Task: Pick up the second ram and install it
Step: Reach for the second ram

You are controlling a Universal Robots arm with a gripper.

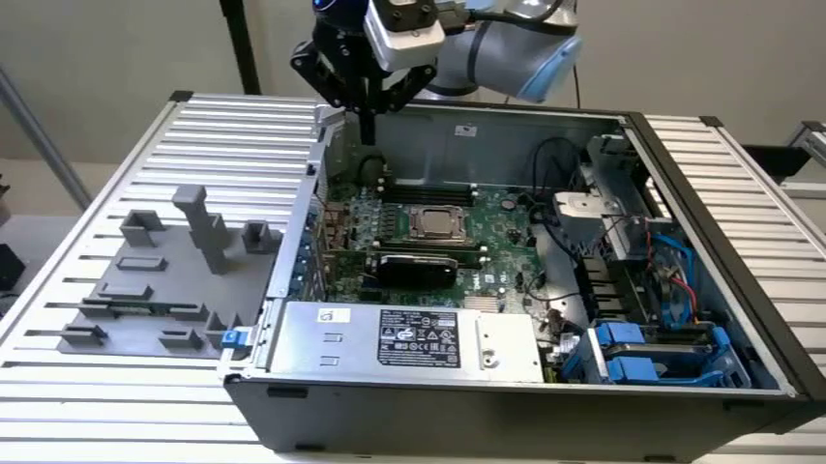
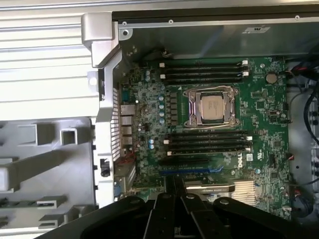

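Arm (image 1: 516, 48) cut off at top, pincer (image 2: 174, 183) hides part of motherboard (image 2: 259, 99), tiny green strip possibly second ram (image 1: 130, 308)

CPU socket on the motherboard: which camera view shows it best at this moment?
The wrist view. It looks almost straight down on the CPU socket, so its metal lid and retaining frame lie fully exposed between the memory slots. The exterior view shows the socket at a slant, unobstructed, mid-motherboard.
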